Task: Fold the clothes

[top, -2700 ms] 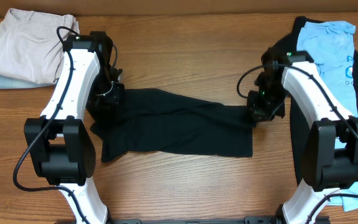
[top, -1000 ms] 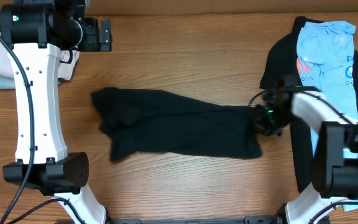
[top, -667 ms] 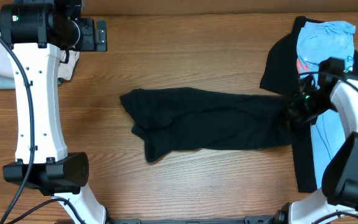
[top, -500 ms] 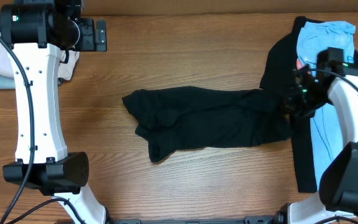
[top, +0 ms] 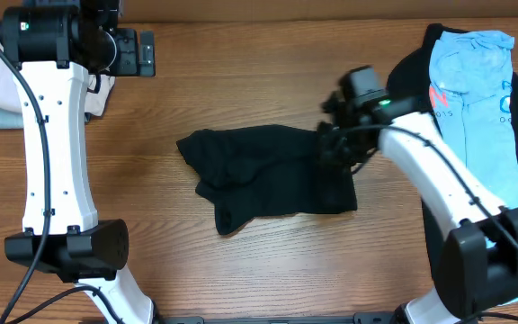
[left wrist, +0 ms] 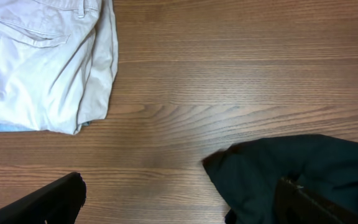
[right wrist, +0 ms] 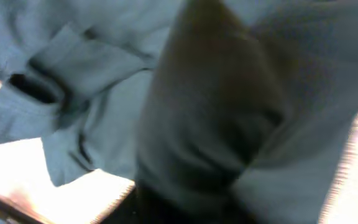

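Fabric this limp and light: black cotton T-shirt best held by its edge, where my right tool clamps; left tool gapes.

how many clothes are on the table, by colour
black: 2 (the T-shirt in the middle, the logo-sleeved shirt on the right)
light blue: 2 (the printed T-shirt lying on the logo-sleeved shirt, a folded piece showing only as a sliver under the trousers)
beige: 1 (the folded trousers at far left)
total: 5
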Tool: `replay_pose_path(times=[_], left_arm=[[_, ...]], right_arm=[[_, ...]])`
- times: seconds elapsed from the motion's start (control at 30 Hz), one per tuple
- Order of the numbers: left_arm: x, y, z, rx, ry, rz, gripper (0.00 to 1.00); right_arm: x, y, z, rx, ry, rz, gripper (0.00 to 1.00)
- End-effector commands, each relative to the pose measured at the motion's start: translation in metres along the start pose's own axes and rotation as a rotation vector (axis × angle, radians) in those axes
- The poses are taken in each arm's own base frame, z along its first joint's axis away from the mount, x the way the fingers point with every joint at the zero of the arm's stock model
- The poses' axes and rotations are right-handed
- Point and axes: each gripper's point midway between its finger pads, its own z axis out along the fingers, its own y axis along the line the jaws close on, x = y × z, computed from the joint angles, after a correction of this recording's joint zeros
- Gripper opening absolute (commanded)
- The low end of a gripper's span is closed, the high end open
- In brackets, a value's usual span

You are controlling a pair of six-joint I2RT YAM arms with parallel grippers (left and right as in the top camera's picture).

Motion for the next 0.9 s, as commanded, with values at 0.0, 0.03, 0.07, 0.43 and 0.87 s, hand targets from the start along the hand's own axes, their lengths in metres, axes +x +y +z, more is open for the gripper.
replay_pose_path(times=[0.0, 0.03, 0.07, 0.43, 0.87], left_arm=[[0.003, 0.005, 0.01, -0.014, 0.026, -0.02, 1.0], [0.003, 0.005, 0.01, -0.014, 0.027, -0.02, 1.0], [0.003, 0.005, 0.01, -0.014, 0.029, -0.02, 1.0], [0.033, -0.028, 0.023, 0.182, 0.155, 0.004, 1.0], [0.152, -0.088, 0.117, 0.518, 0.499, 0.011, 1.0]], right_arm=[[0.0, 0.02, 0.005, 0.023, -0.014, -0.017, 0.88], [0.0, 0.022, 0.005, 0.022, -0.015, -0.018, 0.95], [0.0, 0.023, 0.005, 0.021, -0.016, -0.002, 1.0], [-0.006, -0.04, -0.019, 0.056, -0.016, 0.205, 1.0], [-0.014, -0.066, -0.027, 0.063, -0.046, 0.231, 1.0]])
